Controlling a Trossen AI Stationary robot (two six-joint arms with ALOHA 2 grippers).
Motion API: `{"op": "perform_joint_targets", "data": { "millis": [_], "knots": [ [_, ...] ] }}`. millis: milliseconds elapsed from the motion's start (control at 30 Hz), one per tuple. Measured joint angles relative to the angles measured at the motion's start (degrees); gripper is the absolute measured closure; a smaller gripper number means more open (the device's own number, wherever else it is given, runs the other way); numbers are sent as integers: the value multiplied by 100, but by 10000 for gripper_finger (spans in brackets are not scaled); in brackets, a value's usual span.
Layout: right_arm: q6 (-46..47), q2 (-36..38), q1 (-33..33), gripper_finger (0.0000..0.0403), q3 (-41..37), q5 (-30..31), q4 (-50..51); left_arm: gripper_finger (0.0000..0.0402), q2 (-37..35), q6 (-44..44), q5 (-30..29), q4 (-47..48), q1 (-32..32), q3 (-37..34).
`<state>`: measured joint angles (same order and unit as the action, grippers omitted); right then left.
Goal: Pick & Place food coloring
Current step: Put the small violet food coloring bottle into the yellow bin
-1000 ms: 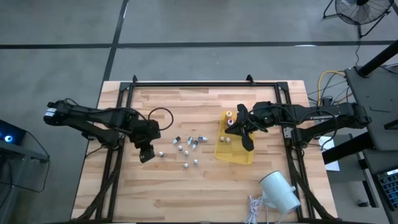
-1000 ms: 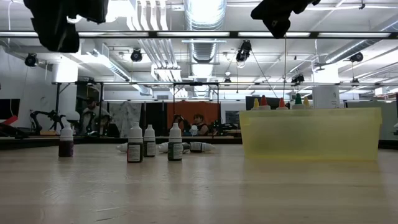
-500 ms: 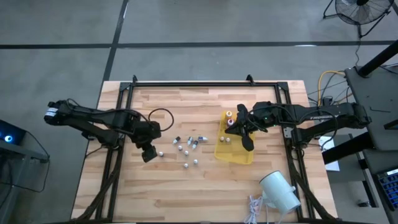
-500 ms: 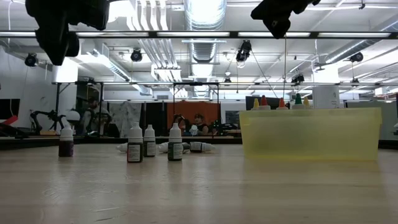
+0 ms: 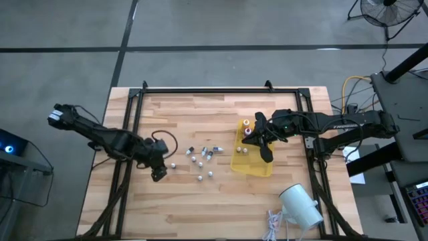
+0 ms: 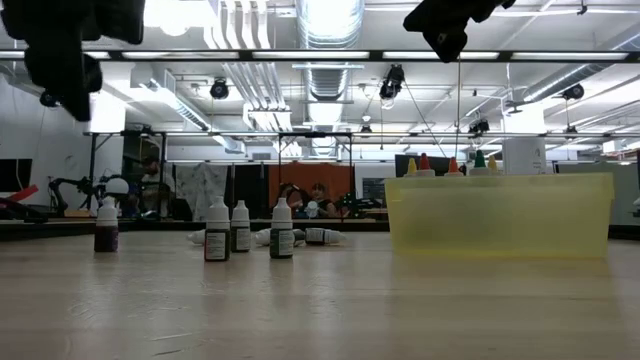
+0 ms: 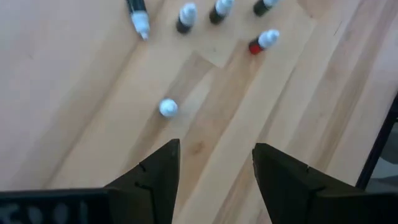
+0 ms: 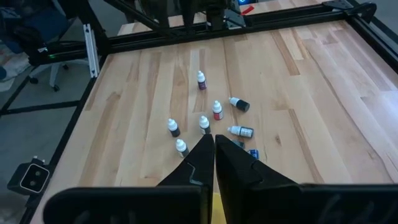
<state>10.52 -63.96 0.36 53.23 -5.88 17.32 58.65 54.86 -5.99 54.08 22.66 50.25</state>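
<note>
Several tiny white-capped vials stand or lie loose on the wooden table; in the low view they show at the left. The yellow bin holds thumb-sized bottles with coloured tops, whose tips show above its wall. My left gripper hovers open above the table, just left of the nearest vial, which stands ahead of its fingers. My right gripper hangs shut and holding nothing over the bin, its fingers pointing toward the vials.
A big white cylinder lies near the table's near right corner, with a bundle of cord beside it. A black metal frame runs along the table's edges. Bare wood lies along the near side of the vials.
My left gripper has sunk a little toward the table, with hardly any move sideways, and shows lower in the low view. It has opened wider. The right arm, the vials and the bin have kept still.
</note>
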Motion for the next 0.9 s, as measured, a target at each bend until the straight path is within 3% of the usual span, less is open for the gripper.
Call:
{"op": "perform_joint_targets", "data": {
  "millis": [300, 600, 900],
  "knots": [
    [204, 0, 0, 394, 0, -6, 0, 228, -29, 932, -647, -622, 908, -680],
    [258, 0, 0, 394, 0, -6, -1, 228, -96, 1254, -2480, -607, 1785, -861],
    [276, 0, 0, 394, 0, -1, -2, 228, -96, 2339, -3104, -760, 2279, -1702]
  ]
}}
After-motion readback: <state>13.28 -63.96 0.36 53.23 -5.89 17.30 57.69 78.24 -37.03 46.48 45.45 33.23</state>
